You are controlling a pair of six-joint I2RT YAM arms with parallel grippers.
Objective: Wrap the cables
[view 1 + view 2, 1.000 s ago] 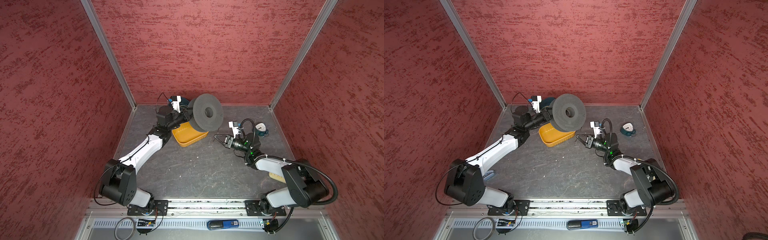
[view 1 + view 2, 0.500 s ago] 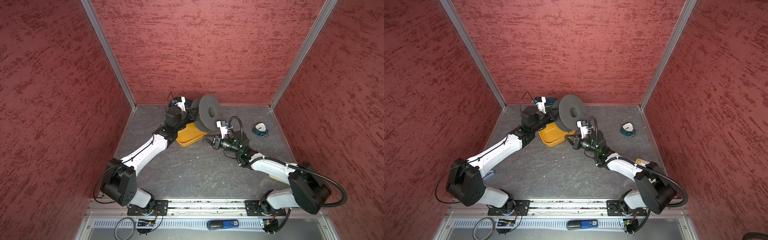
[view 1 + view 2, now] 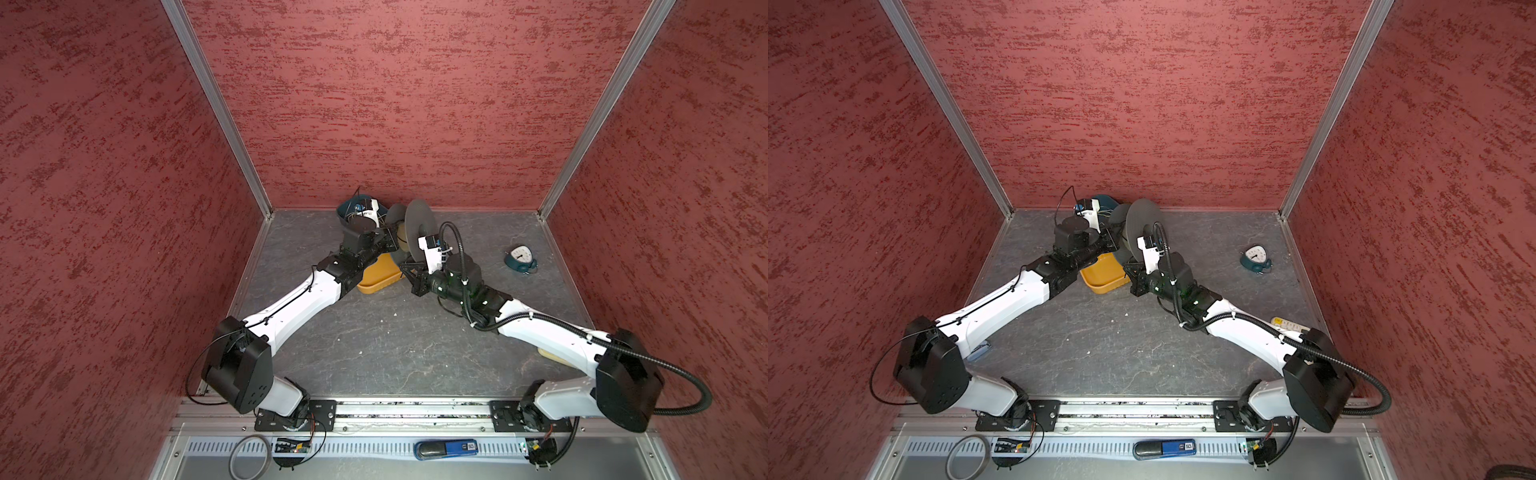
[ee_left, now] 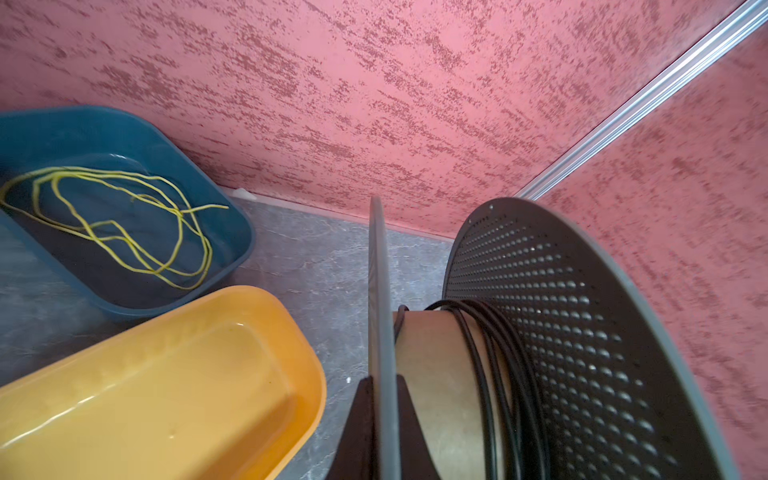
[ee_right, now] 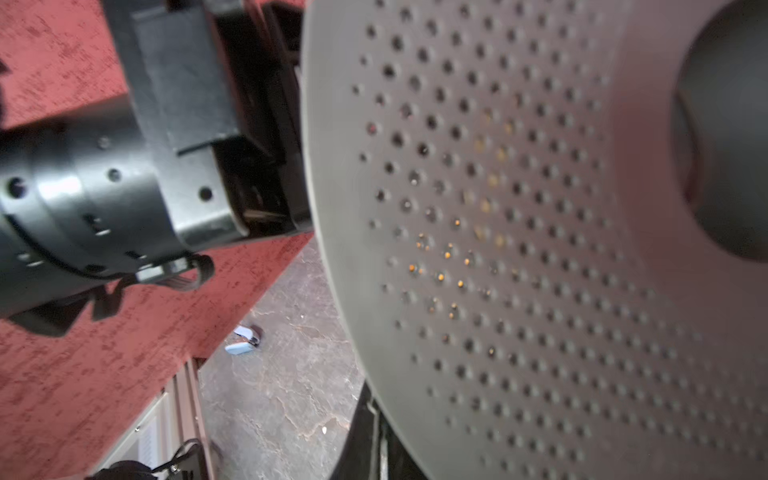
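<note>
A grey perforated spool (image 3: pixel 419 224) (image 3: pixel 1142 224) stands edge-on above the yellow tray (image 3: pixel 378 278) (image 3: pixel 1100 278). The black cable (image 4: pixel 498 353) lies in several turns round its cardboard core. My left gripper (image 4: pixel 382 415) (image 3: pixel 392 245) is shut on the rim of one flange, one finger on each side. My right gripper (image 5: pixel 378 419) (image 3: pixel 407 268) is shut, right beside the low edge of the other flange (image 5: pixel 498 249). Nothing shows between its fingers.
A blue tray (image 4: pixel 104 124) with a yellow-green wire (image 4: pixel 178 232) sits against the back wall behind the yellow tray (image 4: pixel 166 395). A teal clock (image 3: pixel 519 259) (image 3: pixel 1256 259) stands at the right. A cream object (image 3: pixel 1287 324) lies under the right arm, and a small blue clip (image 5: pixel 245 340) by the left wall.
The left arm has turned the spool from face-on to edge-on. The right gripper has moved left, from open floor up to the spool's near flange.
</note>
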